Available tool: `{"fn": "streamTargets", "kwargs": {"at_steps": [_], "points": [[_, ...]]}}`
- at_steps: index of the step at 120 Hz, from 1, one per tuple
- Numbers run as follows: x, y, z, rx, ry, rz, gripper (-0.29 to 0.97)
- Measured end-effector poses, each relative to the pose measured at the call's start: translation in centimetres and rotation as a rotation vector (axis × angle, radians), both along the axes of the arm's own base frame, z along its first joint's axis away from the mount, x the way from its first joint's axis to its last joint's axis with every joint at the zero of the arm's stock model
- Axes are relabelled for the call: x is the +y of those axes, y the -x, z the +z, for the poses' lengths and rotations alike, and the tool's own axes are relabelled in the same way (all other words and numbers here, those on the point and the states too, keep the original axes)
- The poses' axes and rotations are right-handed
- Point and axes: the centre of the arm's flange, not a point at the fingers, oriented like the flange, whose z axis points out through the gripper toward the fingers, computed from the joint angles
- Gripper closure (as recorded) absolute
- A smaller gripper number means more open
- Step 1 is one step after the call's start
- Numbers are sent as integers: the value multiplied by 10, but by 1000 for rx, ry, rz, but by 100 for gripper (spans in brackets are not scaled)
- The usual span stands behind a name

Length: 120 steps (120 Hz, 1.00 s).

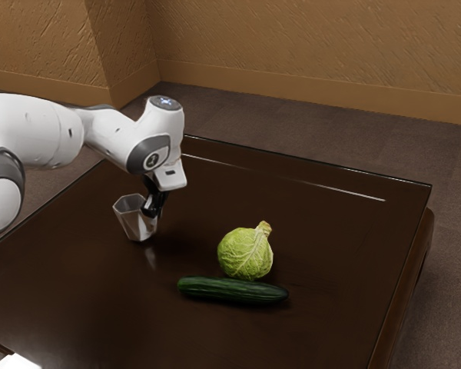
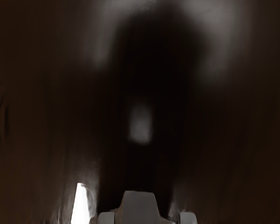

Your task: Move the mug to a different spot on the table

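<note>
While the black two-finger pincer (image 1: 152,206) pinches one wall of the pale grey faceted mug (image 1: 133,219), the mug hangs tilted, at or just above the dark glossy table (image 1: 330,231).
Risk, judged: this one-wall grip may swivel or slip; travel toward 4 o'clock could clip the round green cabbage (image 1: 246,252) or the long dark-green cucumber (image 1: 232,290).

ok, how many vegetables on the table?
2. A round pale green cabbage sits near the middle of the dark brown table; a long dark green cucumber lies just in front of it, nearer the camera. None seem hidden.
</note>
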Motion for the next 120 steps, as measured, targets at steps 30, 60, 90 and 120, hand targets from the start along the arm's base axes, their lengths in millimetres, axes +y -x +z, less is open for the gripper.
{"fn": "streamTargets", "kwargs": {"at_steps": [30, 60, 90, 120], "points": [[-16, -4, 16, -35, -136, -48, 76], [-70, 4, 17, -26, -298, -101, 78], [-127, 17, 4, 24, -498, -129, 79], [-184, 28, 5, 8, -577, -146, 78]]}}
